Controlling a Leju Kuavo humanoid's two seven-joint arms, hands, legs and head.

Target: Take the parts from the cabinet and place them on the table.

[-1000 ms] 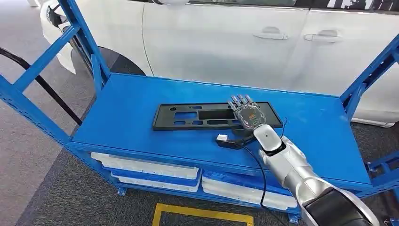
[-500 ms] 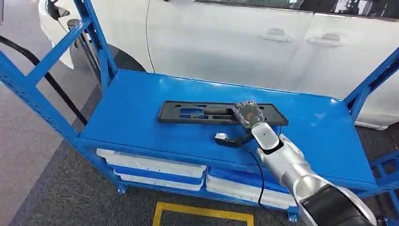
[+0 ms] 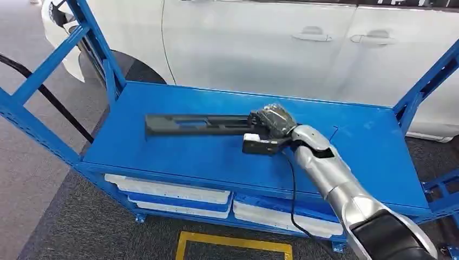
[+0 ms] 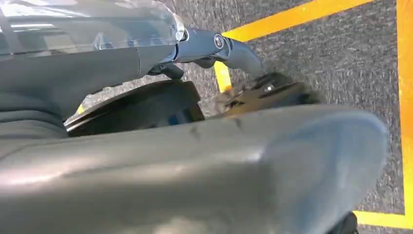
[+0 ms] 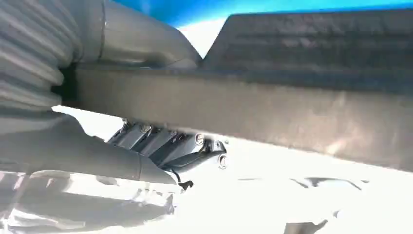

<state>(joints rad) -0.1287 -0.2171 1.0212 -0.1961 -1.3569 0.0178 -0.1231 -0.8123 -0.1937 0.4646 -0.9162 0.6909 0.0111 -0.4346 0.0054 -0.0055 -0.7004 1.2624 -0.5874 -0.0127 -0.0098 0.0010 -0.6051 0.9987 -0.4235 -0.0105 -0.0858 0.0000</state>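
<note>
Over the blue cabinet shelf (image 3: 162, 146) in the head view, the right hand (image 3: 272, 120) grasps the long black part (image 3: 197, 124) by its near end; the rest stretches away to the hand's left, tilted on edge. Right wrist view: the part (image 5: 292, 83) fills the hand's (image 5: 97, 151) grip, fingers (image 5: 165, 144) curled beneath. Left wrist view: the left hand (image 4: 195, 165) hangs above the floor; its state cannot be told.

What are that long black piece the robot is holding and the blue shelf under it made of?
The black piece looks like moulded plastic: matt, dull, with cut-out slots, and thin enough for the right hand to hold it by one end. The blue shelf looks like painted sheet metal: smooth, evenly coloured, faintly glossy, with folded edges. Neither is certain from looks alone.
</note>
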